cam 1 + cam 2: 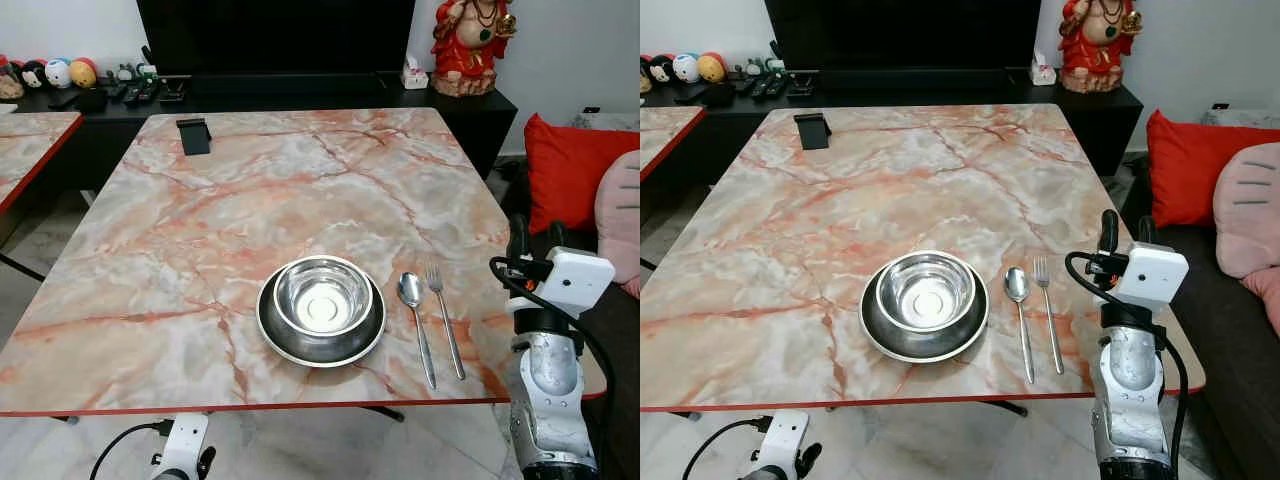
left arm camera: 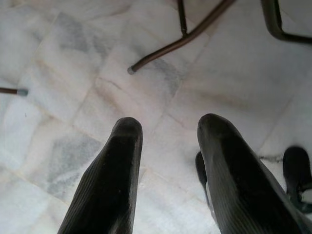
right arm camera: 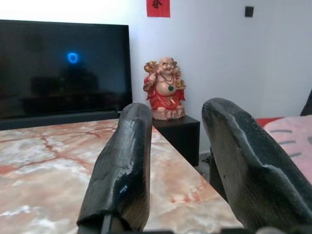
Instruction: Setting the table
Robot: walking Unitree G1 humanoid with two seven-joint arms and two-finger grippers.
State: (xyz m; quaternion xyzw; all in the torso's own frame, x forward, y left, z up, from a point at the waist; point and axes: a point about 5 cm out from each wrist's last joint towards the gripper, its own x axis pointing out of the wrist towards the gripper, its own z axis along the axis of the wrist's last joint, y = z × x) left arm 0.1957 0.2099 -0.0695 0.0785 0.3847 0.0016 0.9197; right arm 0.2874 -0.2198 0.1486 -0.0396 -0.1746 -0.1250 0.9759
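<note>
Marble-patterned table point(image 1: 250, 200) with a red edge takes up most of the head view; a dark TV stand runs along the top of the frame. Upper left on the table: a small black holder point(image 1: 193, 135). Bottom left, below the table edge, the left gripper point(image 2: 168, 161) hangs over pale floor tiles, fingers parted, nothing between them.

Lower centre: a steel bowl point(image 1: 322, 294) sits inside a dark plate point(image 1: 320, 343). Just right of the plate lie a spoon point(image 1: 416, 319) and then a fork point(image 1: 444, 315), side by side, apart from each other, long axes running from the near edge toward the far side, heads away from the robot.

Lower right: the right gripper point(image 1: 532, 238) is raised beside the table's right edge, fingers pointing up and spread, holding nothing. The cutlery lies to its left and slightly lower, so the right arm is clearly nearer. Nothing stands between gripper and fork.

Far right: red cushion point(image 1: 565, 170), pink cushion point(image 1: 620, 215). Upper right: red figurine point(image 1: 470, 45).

The place setting looks largely complete.
</note>
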